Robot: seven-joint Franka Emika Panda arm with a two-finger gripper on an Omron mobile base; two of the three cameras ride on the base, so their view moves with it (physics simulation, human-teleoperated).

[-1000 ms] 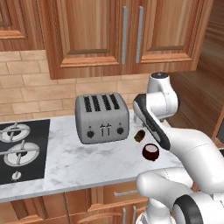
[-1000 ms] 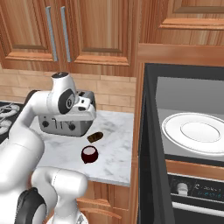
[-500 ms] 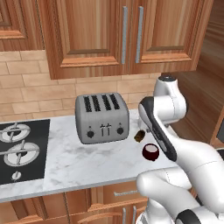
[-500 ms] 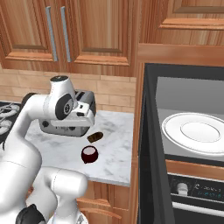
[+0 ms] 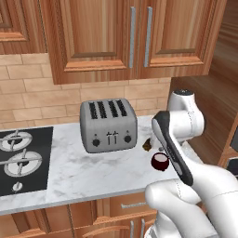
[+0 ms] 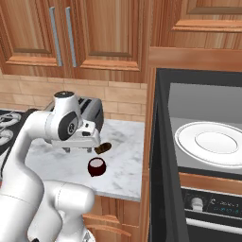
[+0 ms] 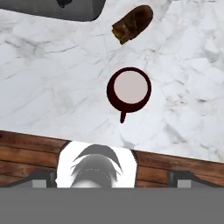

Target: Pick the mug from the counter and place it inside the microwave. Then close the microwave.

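Mug stands upright near the bench's front edge, jaws spread wide above it, holding nothing

Silver toaster, brown lump, stove

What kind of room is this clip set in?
A rendered home kitchen: a marble counter with a toaster under wooden cabinets, a gas hob beside it, and an open built-in microwave.
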